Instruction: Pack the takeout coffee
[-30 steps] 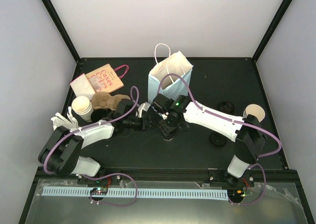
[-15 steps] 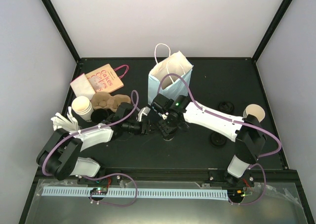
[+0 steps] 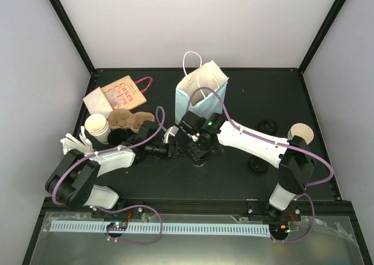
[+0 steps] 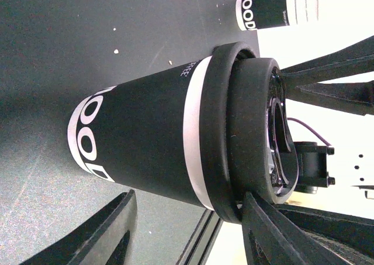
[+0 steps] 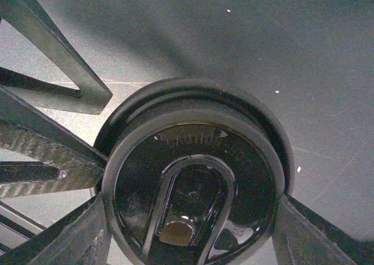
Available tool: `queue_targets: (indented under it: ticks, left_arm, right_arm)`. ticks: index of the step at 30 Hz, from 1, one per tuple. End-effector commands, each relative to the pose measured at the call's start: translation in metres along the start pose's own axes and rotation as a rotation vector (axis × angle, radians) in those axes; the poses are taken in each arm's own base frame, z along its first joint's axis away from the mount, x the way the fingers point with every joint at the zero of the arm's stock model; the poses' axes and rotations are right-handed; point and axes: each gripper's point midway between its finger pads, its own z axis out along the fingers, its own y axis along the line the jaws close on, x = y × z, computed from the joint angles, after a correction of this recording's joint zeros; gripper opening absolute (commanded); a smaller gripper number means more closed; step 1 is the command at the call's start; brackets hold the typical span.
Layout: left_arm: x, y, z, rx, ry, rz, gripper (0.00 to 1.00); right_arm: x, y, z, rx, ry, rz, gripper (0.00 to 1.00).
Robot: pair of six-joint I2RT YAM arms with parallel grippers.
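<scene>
A black cup lettered "GOOD" is stood at the middle of the table, in front of the paper bag. Its lid — embossed "CAUTION HOT" — is clamped by the right gripper. The left gripper is held half-spread beside the cup, nothing gripped.

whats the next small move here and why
Probably press the right tool straight down: it grips the black plastic lid, which sits on the black paper cup but may not be snapped on. The left tool stands open beside the cup.
</scene>
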Motion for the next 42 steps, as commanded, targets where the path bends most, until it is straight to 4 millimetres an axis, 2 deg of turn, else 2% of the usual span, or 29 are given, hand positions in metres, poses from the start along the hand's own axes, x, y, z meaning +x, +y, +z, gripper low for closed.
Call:
queue_targets:
  ticks: [1,8,13,20,26,29,32,36,42]
  left_arm:
    - [0.011,0.058,0.003,-0.241,-0.025,-0.071,0.49]
    - [0.015,0.075,0.002,-0.341,-0.022,-0.06,0.48]
    - [0.007,0.069,-0.005,-0.39,-0.063,-0.002,0.48]
    - [-0.012,0.029,-0.013,-0.312,-0.115,0.104,0.5]
    - [-0.033,-0.009,-0.044,-0.34,-0.211,0.214,0.56]
    - [-0.045,-0.029,-0.062,-0.38,-0.252,0.271,0.56]
    - [-0.057,-0.04,-0.082,-0.448,-0.298,0.308,0.57]
    - [-0.07,-0.06,-0.097,-0.44,-0.347,0.347,0.59]
    - [-0.09,-0.08,-0.122,-0.447,-0.439,0.4,0.63]
  right_arm:
    - [0.03,0.006,0.046,-0.006,0.154,0.005,0.6]
    - [0.03,0.007,0.049,-0.009,0.153,0.019,0.6]
    - [0.028,0.006,0.047,-0.005,0.136,0.017,0.6]
    - [0.022,0.001,0.041,0.02,0.102,0.03,0.6]
    - [0.014,-0.008,0.023,0.066,0.061,0.038,0.6]
    - [0.009,-0.011,0.007,0.079,0.032,0.039,0.6]
    - [0.003,-0.012,-0.012,0.072,-0.001,0.042,0.6]
    - [-0.003,-0.015,-0.036,0.069,-0.046,0.049,0.6]
    - [-0.006,-0.023,-0.066,0.091,-0.104,0.063,0.59]
